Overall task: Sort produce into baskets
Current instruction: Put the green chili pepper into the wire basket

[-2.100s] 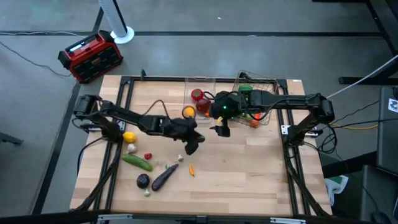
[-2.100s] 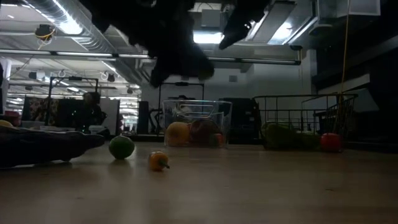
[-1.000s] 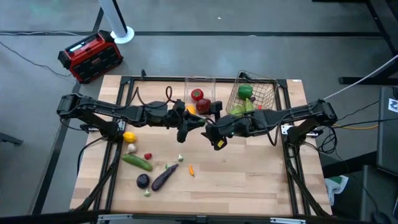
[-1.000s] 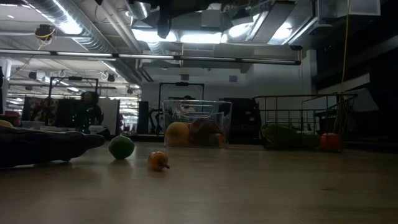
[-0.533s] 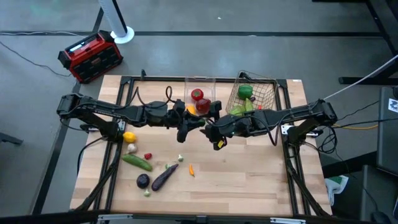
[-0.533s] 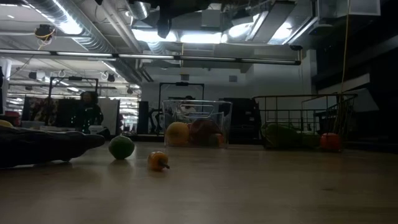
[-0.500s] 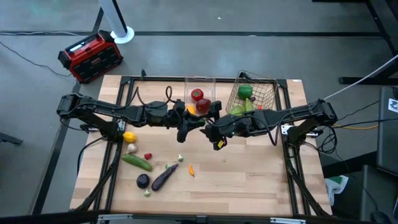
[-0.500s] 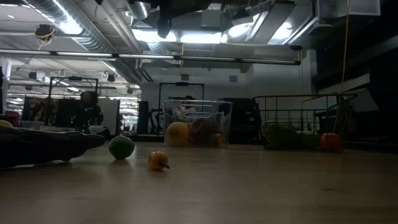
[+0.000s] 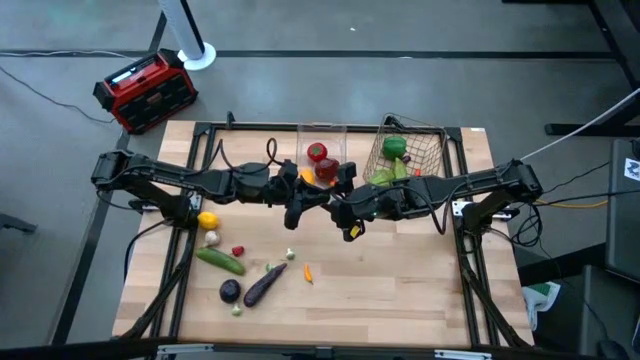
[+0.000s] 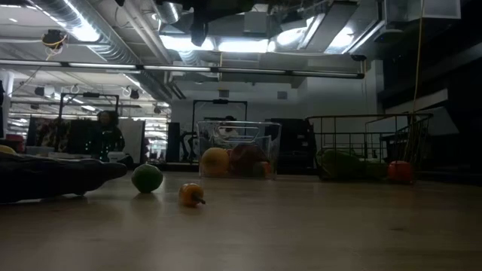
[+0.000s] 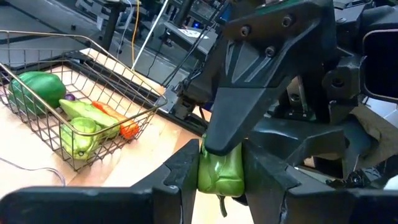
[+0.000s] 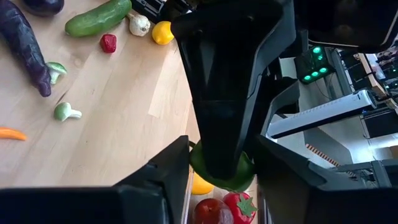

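Above a wooden table in a workshop, both grippers are meeting at mid-table. The left gripper and right gripper are each clamping the same green pepper. Loose produce is lying left of centre, away from the clear bin and wire basket.

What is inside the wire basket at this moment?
The wire basket holds a round green pepper, pale green vegetables and an orange-red piece, perhaps a carrot. A purple bit shows behind the pepper; the rest of it is covered.
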Controlling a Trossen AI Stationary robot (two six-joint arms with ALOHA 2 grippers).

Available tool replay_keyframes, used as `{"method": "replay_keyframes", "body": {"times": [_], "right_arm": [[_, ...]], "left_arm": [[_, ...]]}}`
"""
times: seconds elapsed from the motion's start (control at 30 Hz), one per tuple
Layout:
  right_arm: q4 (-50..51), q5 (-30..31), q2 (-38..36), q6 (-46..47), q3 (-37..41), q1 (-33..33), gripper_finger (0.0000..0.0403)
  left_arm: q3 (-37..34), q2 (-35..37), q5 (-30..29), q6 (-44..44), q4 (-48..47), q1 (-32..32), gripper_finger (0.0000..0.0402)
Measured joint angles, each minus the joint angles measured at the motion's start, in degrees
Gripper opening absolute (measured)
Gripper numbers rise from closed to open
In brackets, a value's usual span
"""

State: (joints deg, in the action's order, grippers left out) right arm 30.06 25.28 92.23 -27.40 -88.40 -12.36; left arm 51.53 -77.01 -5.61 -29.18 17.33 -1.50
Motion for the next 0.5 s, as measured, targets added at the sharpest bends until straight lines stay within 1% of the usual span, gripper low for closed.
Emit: {"method": "replay_keyframes", "body": {"times": [0.17,0.27,0.37,0.5], "right_arm": [[0.0,-0.8,0.0,0.0,0.0,0.0,0.0148],[0.0,-0.8,0.0,0.0,0.0,0.0,0.0142],[0.0,-0.8,0.0,0.0,0.0,0.0,0.014],[0.1,-0.6,0.0,0.0,0.0,0.0,0.014]], "left_arm": [[0.0,0.0,3.2,0.6,-0.1,0.0,0.0107],[0.0,0.0,3.4,1.1,-0.2,0.0,0.0111],[0.0,0.0,3.6,1.3,-0.2,0.0,0.0128],[0.0,0.0,3.8,2.8,-0.3,0.1,0.0167]]}}
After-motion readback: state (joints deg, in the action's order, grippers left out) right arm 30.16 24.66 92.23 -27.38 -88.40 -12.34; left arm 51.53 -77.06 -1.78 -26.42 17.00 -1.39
